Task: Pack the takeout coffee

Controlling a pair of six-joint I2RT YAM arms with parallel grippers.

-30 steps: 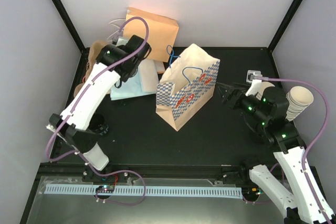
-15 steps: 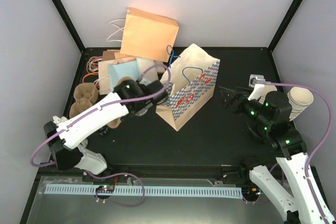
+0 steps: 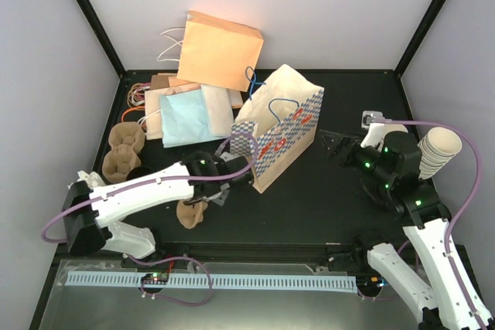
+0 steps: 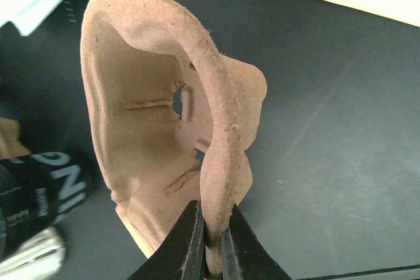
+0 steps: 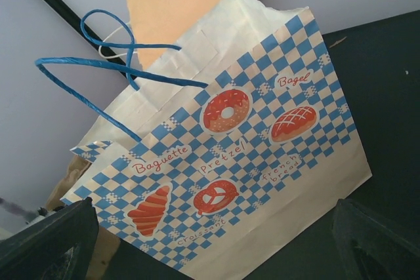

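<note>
Since a second ago my left arm has swung a long way. It was stretched to the far left over the pile of flat bags [image 3: 186, 110]; half a second ago it had come round beside the checked paper bag [image 3: 278, 137]. Now it lies low across the table [image 3: 309, 199], reaching from its base at the near left toward the middle, with the wrist just short of the bag's near corner. My left gripper [image 4: 211, 240] is pinched tight on the thin rim of a brown pulp cup carrier [image 4: 151, 129]. The carrier hangs from my fingers with its hollow side turned to the wrist camera, its lower end close to the table. One more pulp carrier sits at the left edge, where it was before.

My right arm has barely shifted. It is bent at the elbow on the right side, and my right gripper [image 3: 331, 144] is spread wide and holds nothing. It points at the printed face of the bag, which stands upright with its blue handles up.

The takeout coffee cup [image 3: 396, 126] is the dark one at the left, partly hidden by my left arm.
</note>
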